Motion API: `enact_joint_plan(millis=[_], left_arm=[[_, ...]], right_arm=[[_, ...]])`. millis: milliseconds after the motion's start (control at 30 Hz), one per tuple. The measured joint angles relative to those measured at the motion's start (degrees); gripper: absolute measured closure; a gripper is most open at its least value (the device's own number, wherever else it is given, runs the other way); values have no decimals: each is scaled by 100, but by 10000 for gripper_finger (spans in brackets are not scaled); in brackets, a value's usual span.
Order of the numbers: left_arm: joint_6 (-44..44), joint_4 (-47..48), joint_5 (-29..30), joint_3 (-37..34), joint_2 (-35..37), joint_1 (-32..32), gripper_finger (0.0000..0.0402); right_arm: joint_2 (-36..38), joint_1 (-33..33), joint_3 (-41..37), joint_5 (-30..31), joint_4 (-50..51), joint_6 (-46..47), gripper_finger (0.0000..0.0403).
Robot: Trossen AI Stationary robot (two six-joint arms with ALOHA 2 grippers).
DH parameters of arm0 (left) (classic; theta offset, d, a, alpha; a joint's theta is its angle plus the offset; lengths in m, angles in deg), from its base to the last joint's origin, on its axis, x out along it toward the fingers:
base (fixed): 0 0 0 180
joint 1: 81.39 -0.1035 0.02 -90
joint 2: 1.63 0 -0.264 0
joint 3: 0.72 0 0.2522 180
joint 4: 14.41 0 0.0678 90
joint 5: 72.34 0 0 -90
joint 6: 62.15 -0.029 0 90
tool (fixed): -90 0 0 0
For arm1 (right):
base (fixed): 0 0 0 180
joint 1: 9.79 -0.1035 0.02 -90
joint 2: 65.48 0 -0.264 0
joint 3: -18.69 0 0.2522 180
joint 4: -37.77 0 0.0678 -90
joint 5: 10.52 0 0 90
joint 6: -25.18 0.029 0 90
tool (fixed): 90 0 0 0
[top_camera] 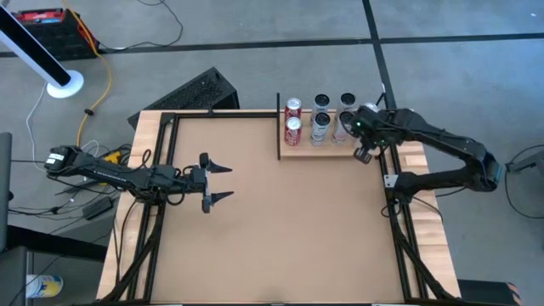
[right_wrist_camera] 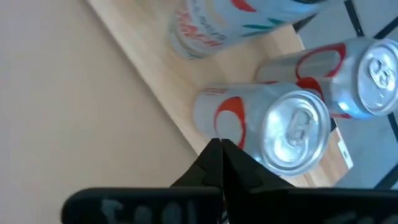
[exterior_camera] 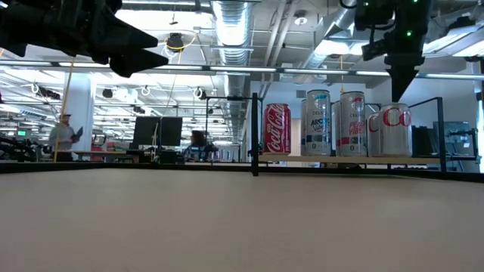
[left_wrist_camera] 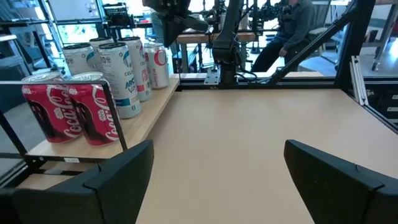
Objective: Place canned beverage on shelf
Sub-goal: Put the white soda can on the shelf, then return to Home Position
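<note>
The shelf (top_camera: pixel 327 151), a pale wood board with a black upright bar (top_camera: pixel 278 127) at its left end, lies at the table's far edge. Two red cola cans (top_camera: pixel 293 119) and several silver cans (top_camera: pixel 321 115) stand upright on it. My right gripper (right_wrist_camera: pixel 219 148) is shut and empty. It points down just above the near right silver cola can (right_wrist_camera: pixel 280 130), and in the low view (exterior_camera: pixel 401 89) its tips are clear of the can's top (exterior_camera: pixel 393 128). My left gripper (top_camera: pixel 223 183) is open and empty above the table's left middle, and it also shows in the left wrist view (left_wrist_camera: pixel 217 180).
Black frame rails (top_camera: pixel 399 221) run along the table's left and right sides. A black wedge-shaped box lies beyond the far left corner. The brown tabletop (top_camera: pixel 280 229) between the arms is bare. People (left_wrist_camera: pixel 292 25) are in the room behind the table.
</note>
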Motion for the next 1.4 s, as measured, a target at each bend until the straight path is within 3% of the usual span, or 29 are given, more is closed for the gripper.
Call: enact_joint_plan(millis=[400, 933, 1167, 1400], left_arm=[[112, 19, 4, 0, -1, 0, 56], [177, 47, 9, 0, -1, 0, 56], [230, 38, 9, 0, -1, 0, 56], [346, -95, 3, 60, -1, 0, 56]], right_arm=[[0, 676, 0, -319, -33, -429, 388], [0, 1051, 0, -165, -290, -519, 385], [78, 664, 8, -408, -161, -482, 384], [320, -523, 305, -547, -291, 348, 384]])
